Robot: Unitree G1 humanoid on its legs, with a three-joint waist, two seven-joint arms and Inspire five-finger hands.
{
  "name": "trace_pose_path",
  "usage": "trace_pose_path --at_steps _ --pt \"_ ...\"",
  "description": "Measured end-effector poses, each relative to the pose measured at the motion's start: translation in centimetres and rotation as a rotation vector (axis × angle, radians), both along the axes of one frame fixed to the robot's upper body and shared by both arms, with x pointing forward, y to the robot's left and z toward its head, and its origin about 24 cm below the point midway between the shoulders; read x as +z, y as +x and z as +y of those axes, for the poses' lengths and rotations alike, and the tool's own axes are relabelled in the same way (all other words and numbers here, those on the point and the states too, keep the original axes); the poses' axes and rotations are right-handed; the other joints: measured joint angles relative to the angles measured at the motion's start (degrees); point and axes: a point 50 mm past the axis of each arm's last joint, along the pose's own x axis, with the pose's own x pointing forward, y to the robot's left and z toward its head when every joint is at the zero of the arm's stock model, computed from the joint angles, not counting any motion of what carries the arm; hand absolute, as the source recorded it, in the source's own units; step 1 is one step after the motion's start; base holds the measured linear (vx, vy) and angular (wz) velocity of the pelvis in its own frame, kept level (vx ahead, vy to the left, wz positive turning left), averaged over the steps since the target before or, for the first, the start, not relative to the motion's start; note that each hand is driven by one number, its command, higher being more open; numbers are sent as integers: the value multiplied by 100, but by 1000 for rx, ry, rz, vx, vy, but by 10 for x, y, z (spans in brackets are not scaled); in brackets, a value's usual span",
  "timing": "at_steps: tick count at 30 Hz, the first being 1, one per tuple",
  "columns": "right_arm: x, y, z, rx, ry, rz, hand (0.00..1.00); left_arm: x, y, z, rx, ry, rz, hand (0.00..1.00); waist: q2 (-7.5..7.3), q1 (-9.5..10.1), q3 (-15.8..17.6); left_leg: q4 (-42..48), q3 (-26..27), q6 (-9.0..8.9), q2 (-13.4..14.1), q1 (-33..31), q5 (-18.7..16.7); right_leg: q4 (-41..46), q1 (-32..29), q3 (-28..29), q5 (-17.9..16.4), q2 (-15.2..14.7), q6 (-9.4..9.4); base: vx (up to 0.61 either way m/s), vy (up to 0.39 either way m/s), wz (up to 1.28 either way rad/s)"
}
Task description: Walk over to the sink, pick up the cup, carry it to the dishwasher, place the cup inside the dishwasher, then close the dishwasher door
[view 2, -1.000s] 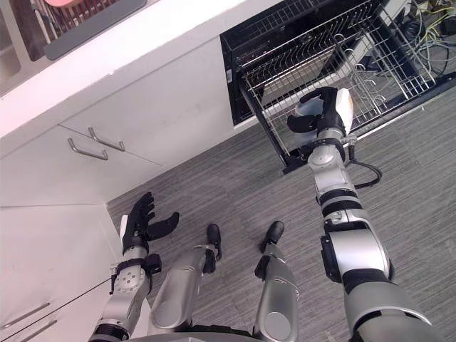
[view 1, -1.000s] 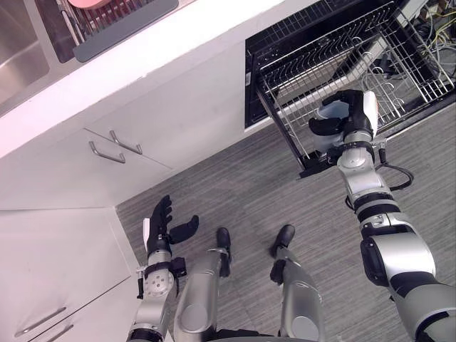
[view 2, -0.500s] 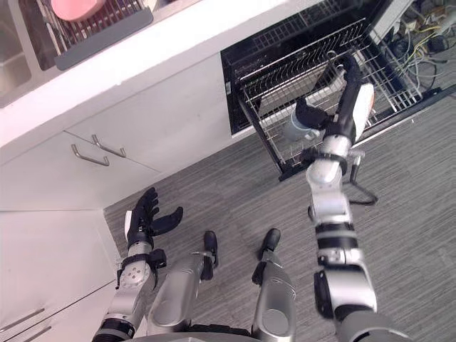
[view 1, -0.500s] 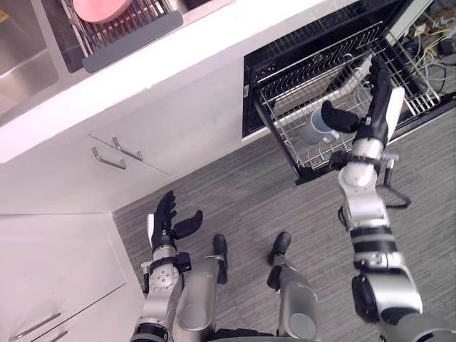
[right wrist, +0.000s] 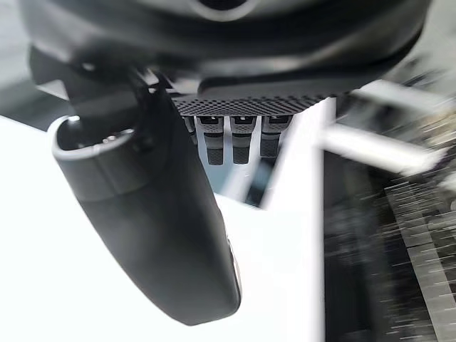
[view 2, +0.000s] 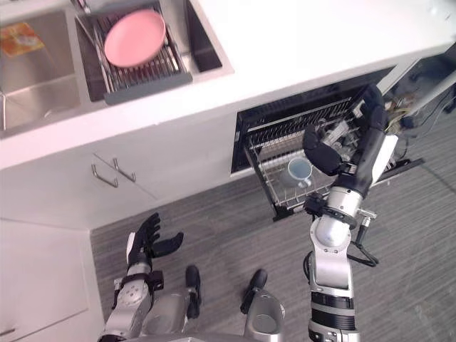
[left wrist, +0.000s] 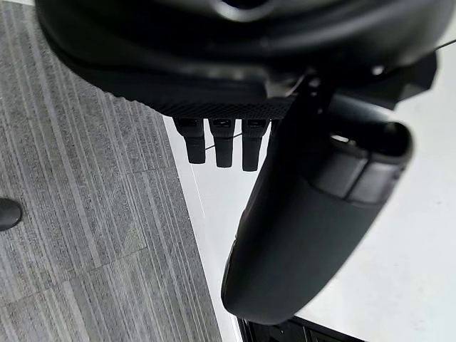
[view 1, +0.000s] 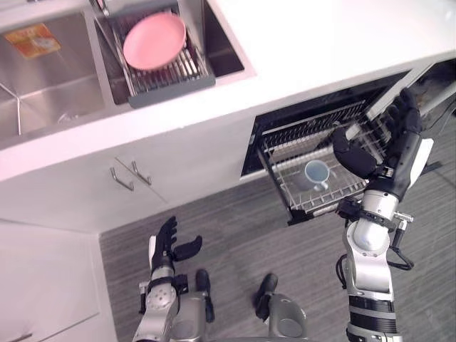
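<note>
A pale blue cup (view 1: 315,174) sits upright in the pulled-out wire rack (view 1: 299,192) of the open dishwasher (view 1: 271,146) under the white counter. My right hand (view 1: 394,146) is raised to the right of the cup, apart from it, open with fingers straight and thumb spread, holding nothing. The right wrist view shows those straight fingers (right wrist: 241,139) and the thumb. My left hand (view 1: 169,242) hangs low over the grey floor, open and idle.
A steel sink (view 1: 50,85) is set in the white counter (view 1: 320,35), with a grey drying rack (view 1: 167,78) holding a pink plate (view 1: 154,40). White cabinets with bar handles (view 1: 132,178) stand left of the dishwasher. Cables lie at far right.
The camera has tilted up, bringing the sink and pink plate into view. My right hand has let go of the cup, which now sits in the rack, and has lifted away open.
</note>
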Motion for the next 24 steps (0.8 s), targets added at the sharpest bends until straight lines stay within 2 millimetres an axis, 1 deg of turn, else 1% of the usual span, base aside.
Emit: trace_pose_path --at_steps 1,2,3,4,5,6,7,8,9,10,11,12,13,14,15,16,17,18,19,20,21,22,23,24 --pt "-1 1 5 31 -24 12 90 -4 -8 1 -6 5 26 90 -31 -5 -96 -7 4 88 -71 116 -56 537 -175 257 5 -150 -41 90 109 7" --pt "-3 4 8 51 -59 30 90 -8 -13 2 -9 8 47 90 -80 -2 -179 -39 -55 145 -161 228 -92 962 -339 656 73 -219 -143 89 95 16" --pt "-4 5 9 59 -82 40 90 -9 -14 4 -12 11 56 90 -96 0 -193 -83 -125 163 -202 301 -90 1175 -412 882 141 -225 -236 153 79 42" --pt "-9 11 9 75 -137 76 90 -9 -15 5 -21 18 61 90 -91 -35 -210 -175 -351 318 -263 491 -1 1795 -729 1358 331 -218 -462 156 38 48" --pt "-12 12 8 81 -151 96 90 -9 -16 4 -31 21 63 90 -53 -55 -238 -198 -431 352 -242 501 -8 1886 -821 1509 119 -108 -290 210 2 66" --pt "-16 17 9 102 -182 125 90 -9 -15 8 -38 39 65 90 -35 -56 -299 -239 -597 373 -176 493 -27 1704 -950 1714 -297 254 -223 156 -36 52" --pt "-15 20 9 110 -198 131 90 -8 -14 10 -39 45 62 90 -58 -67 -314 -265 -688 366 -167 493 -22 1533 -1012 1794 -407 421 -237 192 -78 73" --pt "-12 24 7 120 -237 135 90 -9 -11 11 -42 50 63 90 -37 -90 -312 -301 -865 312 -169 497 11 1123 -1132 1894 -470 698 -248 199 -113 87" --pt "-7 29 4 124 -286 134 90 -10 -10 11 -44 49 71 90 -24 -127 -323 -329 -1046 273 -176 515 19 644 -1224 1950 -454 919 -236 211 -134 91" --pt "-5 31 2 126 -312 135 90 -12 -10 10 -45 49 78 90 -15 -131 -338 -328 -1143 235 -193 522 -3 388 -1247 1985 -422 1007 -221 240 -171 100" --pt "1 32 -3 121 -356 131 90 -14 -11 10 -48 49 90 90 -44 -145 -379 -255 -1355 93 -270 516 -94 -153 -1227 2088 -246 1103 -210 272 -223 124" --pt "5 32 -10 109 -400 132 90 -18 -13 11 -51 52 112 90 -29 -232 -426 2 -1573 -157 -305 450 -322 -266 -1130 2111 198 1090 -92 279 -242 121" --pt "6 33 -12 109 -423 141 90 -20 -13 6 -50 39 123 90 128 -212 -492 173 -1594 -315 -180 344 -439 -227 -1097 1956 182 1143 -110 348 -264 107" --pt "10 33 -18 105 -470 150 90 -23 -18 -1 -59 19 135 90 393 -175 -613 563 -1413 -592 105 123 -617 -367 -932 1686 65 1300 -212 287 -191 56" --pt "11 33 -20 101 -484 154 90 -24 -18 -3 -66 15 137 90 445 -166 -609 728 -1287 -652 206 87 -649 -427 -811 1583 17 1342 -255 331 -211 59" --pt "10 34 -23 97 -496 169 90 -25 -19 -6 -75 9 141 90 501 -155 -596 1072 -1069 -717 382 33 -687 -555 -558 1446 -19 1433 -294 206 -150 43" --pt "6 35 -25 93 -498 188 90 -25 -21 -7 -83 7 146 90 509 -147 -589 1542 -847 -754 566 -53 -698 -724 -275 1345 -43 1530 -331 220 -169 42" --pt "5 36 -25 92 -506 197 90 -27 -23 -10 -99 1 152 90 504 -109 -582 2214 -584 -792 804 -233 -686 -946 84 1253 -66 1637 -370 170 -127 31" --pt "8 38 -22 100 -525 187 90 -28 -24 -13 -117 -1 155 90 496 -112 -580 2640 -383 -739 954 -375 -720 -1099 318 1216 -71 1671 -378 149 -91 18" --pt "10 39 -19 107 -534 177 90 -28 -25 -14 -126 1 159 90 493 -114 -582 2688 -311 -685 996 -436 -749 -1160 380 1216 -70 1670 -376 114 -15 4" --pt "15 41 -15 118 -548 153 90 -28 -24 -16 -138 -3 157 90 491 -110 -583 2406 -242 -552 1032 -607 -795 -1261 433 1228 -44 1641 -334 77 35 -1" --pt "16 41 -15 120 -550 146 90 -28 -23 -16 -142 -1 154 90 494 -112 -584 2109 -231 -514 1029 -659 -774 -1304 436 1227 -19 1626 -295 85 95 -1" --pt "17 41 -14 121 -556 146 90 -27 -23 -17 -144 -2 152 90 551 -111 -603 1261 -245 -491 1019 -660 -379 -1363 430 1225 26 1657 -221 73 108 -1" --pt "15 42 -14 125 -554 151 90 -28 -23 -15 -145 1 155 90 531 -91 -607 1124 -216 -475 1001 -651 -220 -1401 440 1272 43 1653 -169 111 160 4"
